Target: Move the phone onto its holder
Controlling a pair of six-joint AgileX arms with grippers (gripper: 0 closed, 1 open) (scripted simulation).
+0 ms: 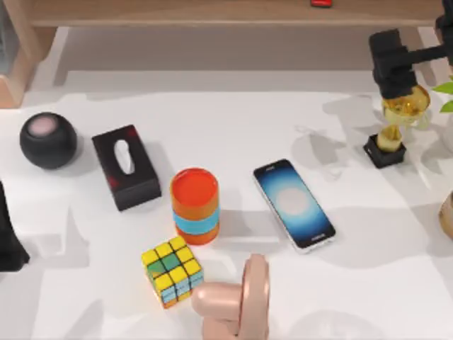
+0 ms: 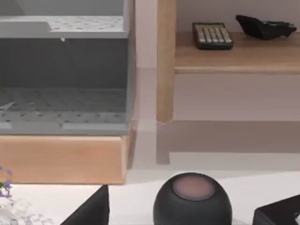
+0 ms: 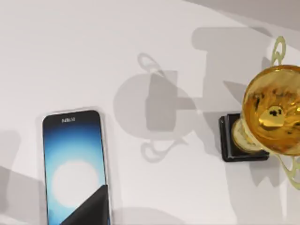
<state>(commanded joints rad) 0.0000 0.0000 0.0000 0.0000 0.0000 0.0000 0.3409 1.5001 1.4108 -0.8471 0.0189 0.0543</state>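
The left arm (image 1: 8, 241) is sitting at the table's left edge, mostly cut off; I cannot tell its fingers' state. Rightward are lying a dark speaker (image 1: 47, 139), a black tissue box (image 1: 125, 166), an orange canister (image 1: 195, 205) and a cube (image 1: 172, 273) beside the pink holder (image 1: 237, 297), itself cropped at the near edge. The phone (image 1: 294, 204) is lying flat mid-table, silver-framed, screen glowing blue with a white centre. The right gripper (image 1: 395, 71) is hovering over the gold trophy (image 1: 396, 127), hiding part of it; whether it is open is unclear.
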